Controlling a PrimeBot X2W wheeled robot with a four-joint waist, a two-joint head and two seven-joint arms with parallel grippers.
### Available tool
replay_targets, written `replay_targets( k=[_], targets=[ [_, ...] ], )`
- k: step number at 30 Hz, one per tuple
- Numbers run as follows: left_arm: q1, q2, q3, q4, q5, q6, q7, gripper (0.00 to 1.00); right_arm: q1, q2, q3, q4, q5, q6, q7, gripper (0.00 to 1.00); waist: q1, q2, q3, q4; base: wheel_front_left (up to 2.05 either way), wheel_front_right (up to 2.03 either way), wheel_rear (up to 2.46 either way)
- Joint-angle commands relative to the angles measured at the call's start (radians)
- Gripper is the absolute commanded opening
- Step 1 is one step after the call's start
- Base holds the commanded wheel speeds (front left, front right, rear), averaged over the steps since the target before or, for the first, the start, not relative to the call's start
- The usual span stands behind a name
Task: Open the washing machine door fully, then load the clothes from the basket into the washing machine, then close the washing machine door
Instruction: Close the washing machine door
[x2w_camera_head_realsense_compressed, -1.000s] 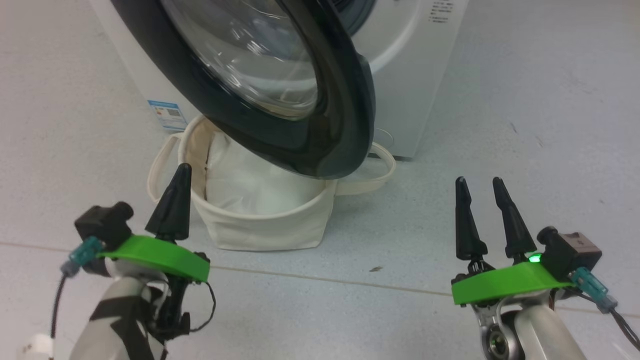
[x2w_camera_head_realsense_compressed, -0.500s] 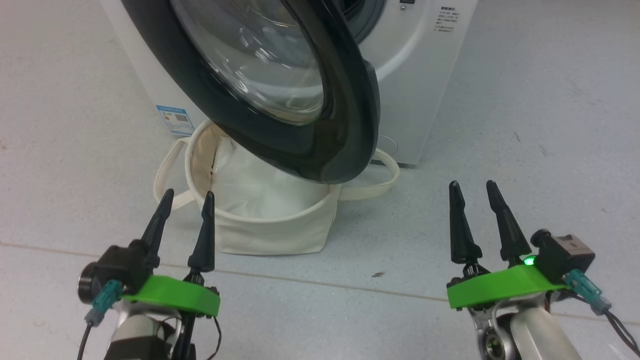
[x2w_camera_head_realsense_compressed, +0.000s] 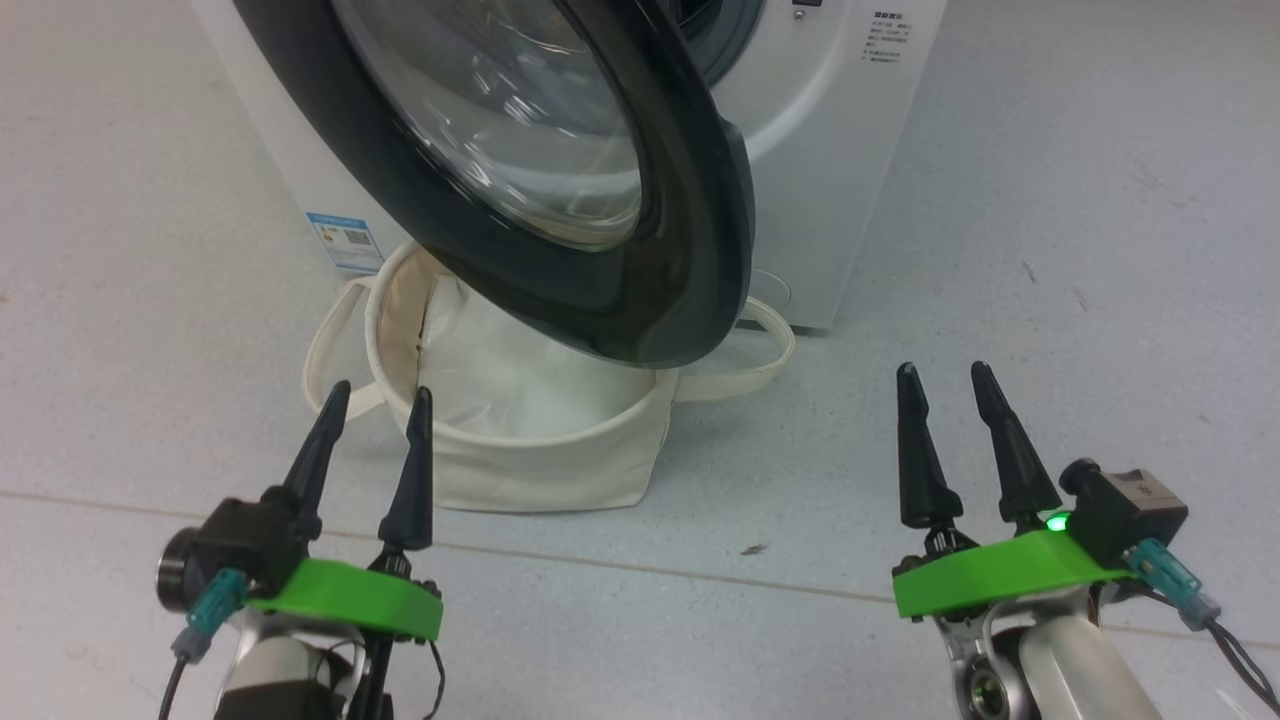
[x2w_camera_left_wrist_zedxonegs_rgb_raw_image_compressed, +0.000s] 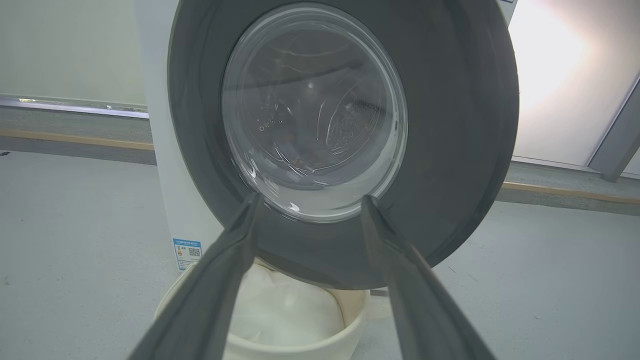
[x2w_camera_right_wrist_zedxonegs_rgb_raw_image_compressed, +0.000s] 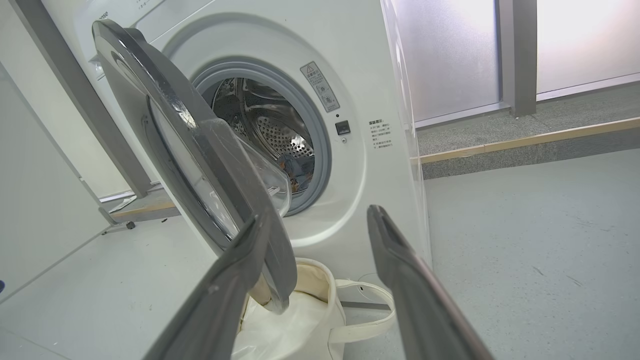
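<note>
The white washing machine (x2w_camera_head_realsense_compressed: 830, 150) stands at the top of the head view. Its black-rimmed door (x2w_camera_head_realsense_compressed: 690, 200) is swung partway out and hangs over the cream basket (x2w_camera_head_realsense_compressed: 540, 470) on the floor. In the right wrist view the door (x2w_camera_right_wrist_zedxonegs_rgb_raw_image_compressed: 172, 125) leaves the drum mouth uncovered, and blue and brownish clothes (x2w_camera_right_wrist_zedxonegs_rgb_raw_image_compressed: 294, 172) lie at the drum's bottom. The basket shows only its plain white lining (x2w_camera_head_realsense_compressed: 520, 370). My left gripper (x2w_camera_head_realsense_compressed: 378, 393) is open at the basket's near left rim, fingers pointing at the door glass (x2w_camera_left_wrist_zedxonegs_rgb_raw_image_compressed: 315, 115). My right gripper (x2w_camera_head_realsense_compressed: 943, 370) is open over bare floor to the right of the basket.
A blue label sticker (x2w_camera_head_realsense_compressed: 343, 240) marks the washer's left side. The basket's strap handles (x2w_camera_head_realsense_compressed: 770, 345) loop out onto the grey floor. A floor seam (x2w_camera_head_realsense_compressed: 640, 565) runs across in front of both grippers. A raised ledge (x2w_camera_right_wrist_zedxonegs_rgb_raw_image_compressed: 525, 145) and frosted panels lie behind the washer.
My left gripper has gone from shut to open and has turned and shifted slightly near the basket. The head camera shifted a little. The right gripper, door and basket stay as they were.
</note>
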Motion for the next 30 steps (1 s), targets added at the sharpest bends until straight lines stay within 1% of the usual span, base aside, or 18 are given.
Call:
replay_targets(
  k=[1,5,11,16,19,20,21,25,30],
  targets=[
    [-0.005,0.007,0.028,-0.033,-0.009,0.003,-0.012,1.0,-0.007,0.002,0.022,-0.031,-0.004,0.0,-0.012,1.0,-0.0001,0.0,-0.003,0.001,0.0,0.0,0.0],
    [-0.001,0.007,0.016,-0.027,-0.022,0.005,-0.012,1.0,-0.006,0.002,0.02,-0.039,0.021,0.0,-0.012,1.0,-0.0001,0.0,-0.007,0.005,0.0,0.0,0.0],
    [-0.005,0.007,0.003,-0.021,-0.034,0.009,-0.012,1.0,-0.033,0.002,0.054,-0.082,0.007,0.0,-0.012,1.0,-0.0001,0.0,-0.006,0.021,0.0,0.0,0.0],
    [-0.008,0.007,-0.004,-0.015,-0.048,0.014,-0.012,1.0,-0.059,0.002,0.141,-0.105,-0.023,0.0,-0.012,1.0,-0.0001,0.0,0.003,0.045,0.0,0.0,0.0],
    [-0.014,0.007,-0.008,-0.013,-0.057,0.016,-0.012,1.0,-0.088,0.002,0.202,-0.092,-0.035,0.0,-0.012,1.0,-0.0001,0.0,0.018,0.058,0.0,0.0,0.0],
    [-0.018,0.007,-0.011,-0.012,-0.059,0.017,-0.012,1.0,-0.101,0.002,0.222,-0.077,-0.048,0.0,-0.012,0.97,-0.0001,0.0,0.024,0.064,0.0,0.0,0.0],
    [-0.021,0.007,-0.015,-0.009,-0.061,0.017,-0.012,1.0,-0.115,0.002,0.245,-0.06,-0.06,0.0,-0.012,0.0,-0.0001,0.0,0.029,0.07,0.0,0.0,0.0],
    [-0.032,0.007,-0.031,-0.001,-0.071,0.021,-0.012,1.0,-0.162,0.002,0.28,0.013,-0.076,0.0,-0.012,0.0,-0.0001,0.0,0.043,0.092,0.0,0.0,0.0],
    [-0.039,0.007,-0.045,0.021,-0.08,0.028,-0.012,1.0,-0.232,0.002,0.26,0.117,-0.084,0.0,-0.012,0.0,-0.0001,0.0,0.063,0.113,0.0,0.0,0.0]
  ],
)
